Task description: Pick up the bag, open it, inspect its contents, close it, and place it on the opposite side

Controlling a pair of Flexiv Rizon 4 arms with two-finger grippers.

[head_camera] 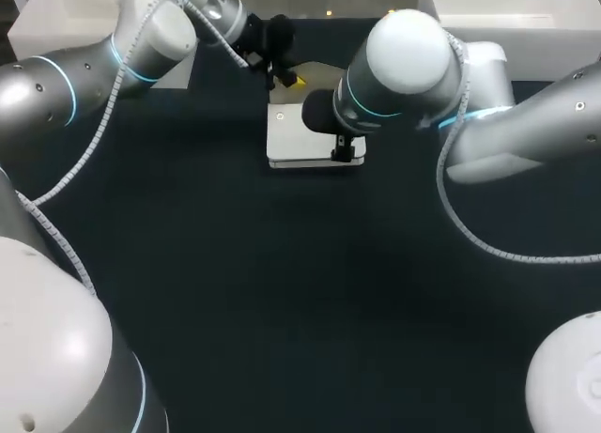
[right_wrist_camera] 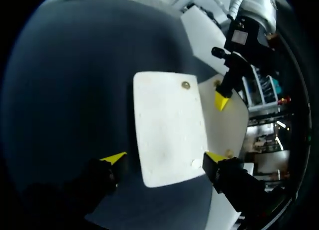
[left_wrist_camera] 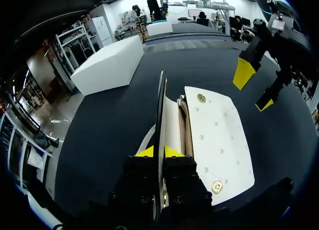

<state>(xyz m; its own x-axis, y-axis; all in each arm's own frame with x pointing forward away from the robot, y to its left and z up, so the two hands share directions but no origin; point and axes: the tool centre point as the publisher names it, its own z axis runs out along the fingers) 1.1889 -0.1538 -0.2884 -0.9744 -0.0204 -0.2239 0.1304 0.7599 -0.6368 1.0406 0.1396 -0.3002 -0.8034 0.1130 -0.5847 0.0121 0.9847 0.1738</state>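
The white bag point(head_camera: 293, 140) lies at the back middle of the dark table, half hidden under my right arm point(head_camera: 404, 67). Its front panel, with brass studs, lies flat. My left gripper point(left_wrist_camera: 159, 151) is shut on the bag's thin upright edge, and the cream inside point(left_wrist_camera: 172, 127) shows beside it. My left gripper point(head_camera: 285, 76) sits at the bag's far side. My right gripper point(right_wrist_camera: 164, 157) hangs open above the front panel, its fingers wide on either side and not gripping it. Its yellow fingertips point(left_wrist_camera: 244, 73) show ahead of my left gripper.
A white block point(head_camera: 56, 24) stands at the table's back left, and another white block point(head_camera: 507, 10) at the back right. The dark tabletop point(head_camera: 282, 292) stretches bare in front of the bag.
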